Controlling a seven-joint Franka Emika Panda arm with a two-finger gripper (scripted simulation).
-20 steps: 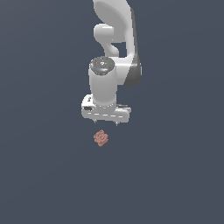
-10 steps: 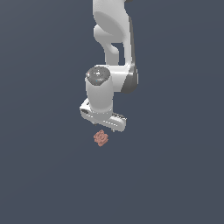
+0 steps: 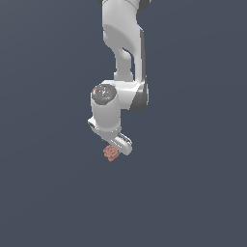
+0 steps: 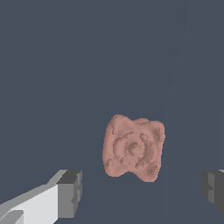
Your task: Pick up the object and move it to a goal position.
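Observation:
The object [image 3: 111, 153] is a small lumpy salmon-pink clump lying on the dark grey floor. In the exterior view the white gripper [image 3: 114, 145] hangs right over it and hides part of it. In the wrist view the object [image 4: 133, 148] shows large, with its bumpy rose-like surface, between and a little beyond the two dark fingertips [image 4: 70, 193]. The gripper [image 4: 141, 190] is open with the jaws wide apart. Neither finger touches the object.
The white arm [image 3: 123, 53] reaches down from the top of the exterior view. The dark grey floor [image 3: 193, 183] spreads flat all around. No other objects show.
The gripper has come down and turned about its axis, from hanging above the object to standing right over it. The object has not moved.

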